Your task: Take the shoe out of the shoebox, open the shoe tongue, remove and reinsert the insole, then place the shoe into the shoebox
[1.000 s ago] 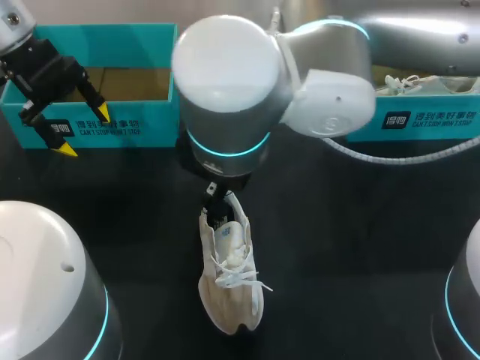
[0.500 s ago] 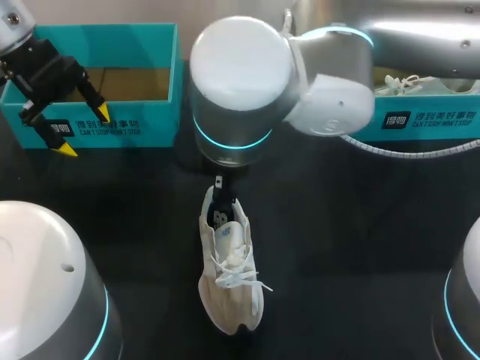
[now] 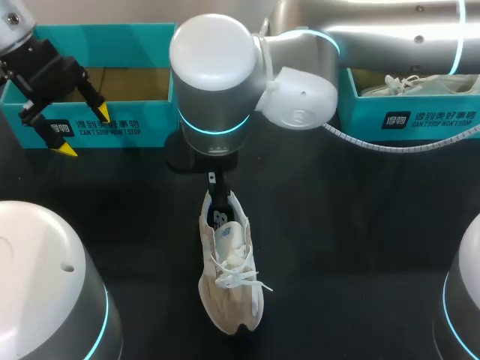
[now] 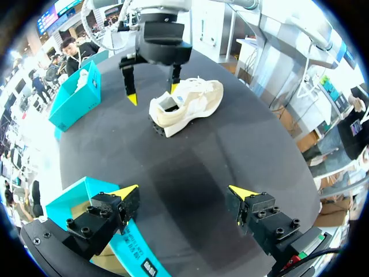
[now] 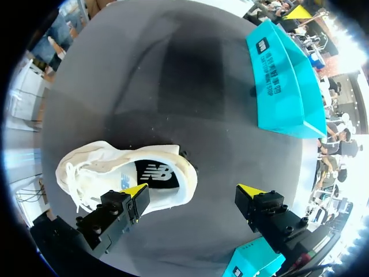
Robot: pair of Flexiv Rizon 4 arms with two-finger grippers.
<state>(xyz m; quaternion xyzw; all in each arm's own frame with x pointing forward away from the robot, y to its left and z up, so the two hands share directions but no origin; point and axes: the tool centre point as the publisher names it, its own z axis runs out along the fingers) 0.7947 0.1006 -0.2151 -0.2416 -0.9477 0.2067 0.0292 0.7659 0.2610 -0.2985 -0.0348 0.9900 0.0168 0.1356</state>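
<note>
A cream shoe [image 3: 229, 274] lies on the black table, its heel toward the far side, laces loose. A black insole [image 5: 154, 172] shows inside it. My right arm [image 3: 214, 75] hangs over the heel and hides most of its own gripper in the head view. In the right wrist view my right gripper [image 5: 192, 190] is open, with one finger above the shoe [image 5: 109, 164] opening and the other beyond the heel. The left wrist view shows the same straddle of the shoe [image 4: 187, 104]. My left gripper [image 3: 84, 131] stands open and empty over the front wall of the left teal shoebox [image 3: 112, 127].
A second teal shoebox [image 3: 420, 116] at the back right holds another pale shoe [image 3: 405, 84]. The left box's cardboard floor is bare. Two rounded grey arm bases [image 3: 45, 285] fill the near corners. Black tabletop lies on both sides of the shoe.
My right arm's wrist swung a little right, then back left above the shoe's heel. The shoe and my left arm have stayed put.
</note>
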